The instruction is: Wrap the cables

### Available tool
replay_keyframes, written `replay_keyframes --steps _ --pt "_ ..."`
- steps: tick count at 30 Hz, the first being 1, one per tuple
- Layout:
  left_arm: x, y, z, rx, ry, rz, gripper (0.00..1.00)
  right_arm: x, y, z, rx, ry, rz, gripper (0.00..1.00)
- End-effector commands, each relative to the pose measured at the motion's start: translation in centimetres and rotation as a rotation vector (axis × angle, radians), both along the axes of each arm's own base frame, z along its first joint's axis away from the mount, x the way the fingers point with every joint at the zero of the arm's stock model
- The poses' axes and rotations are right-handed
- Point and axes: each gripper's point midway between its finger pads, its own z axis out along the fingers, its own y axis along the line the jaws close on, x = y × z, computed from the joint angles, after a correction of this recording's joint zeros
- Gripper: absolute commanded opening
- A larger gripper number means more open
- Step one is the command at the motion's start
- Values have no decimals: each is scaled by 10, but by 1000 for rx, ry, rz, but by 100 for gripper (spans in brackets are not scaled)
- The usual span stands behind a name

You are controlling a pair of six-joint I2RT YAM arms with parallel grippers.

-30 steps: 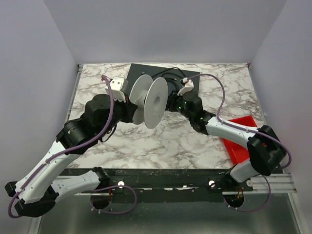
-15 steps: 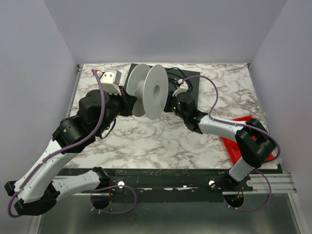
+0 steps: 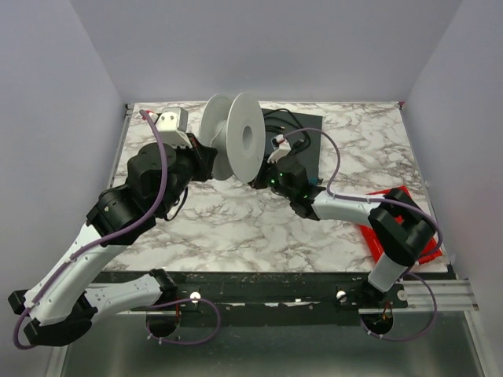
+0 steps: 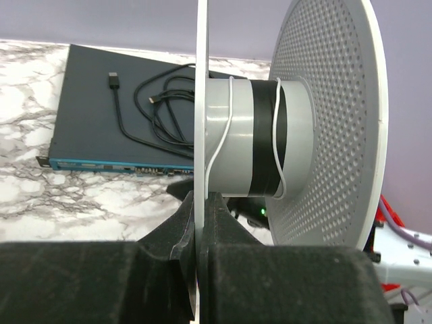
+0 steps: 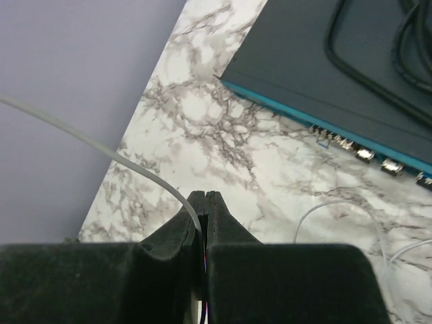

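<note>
Carries the spool [image 3: 232, 137] higher and further left in the overhead view than a second ago, and brings the right arm [image 3: 346, 206] in further left after it, wrist now just below and right of the spool.

With the left fingers [image 4: 187, 216], clamps narrow on the thin edge of one flange, low centre of the left wrist view. Holds the spool up on edge, seemingly clear of the desk [image 3: 236, 228], axle running left to right across that view. Shows only a few loose turns of the white wire [image 4: 275, 135] on the grey and black hub; looks early in the winding.

With the right fingers [image 5: 196, 219], pinches shut on that same wire at bottom centre of the right wrist view. Shows it running as one smooth line toward the left edge of that frame, presumably toward the spool. Leaves thin slack loops on the desk at lower right.

Hinges on one relation: hub up and left of the right fingers in the overhead view, wire line roughly crosswise to the axle. Probably calls for keeping that line between the two flanges, not over a rim. Puts the right fingers nearer the free wire, the left fingers on the spool itself.

Further out, behind the spool: dark flat box [image 4: 88, 101] with a black cable [image 4: 155, 115] coiled on top, no part of this.
</note>
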Motion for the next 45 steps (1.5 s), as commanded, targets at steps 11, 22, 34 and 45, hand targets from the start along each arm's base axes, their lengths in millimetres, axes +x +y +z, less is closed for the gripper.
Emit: replay_keyframes --steps 11,22,34,45 --pt "66 36 31 -83 -92 396 0 -85 11 -18 -158 57 67 1" --pt "112 35 -24 182 -73 483 0 -83 -47 51 -474 -72 -120 1" --pt "90 -14 -70 324 15 130 0 -48 -75 170 -586 -341 -303 1" --pt "37 -38 -95 425 72 -104 0 -27 -75 208 -643 -483 -367 1"
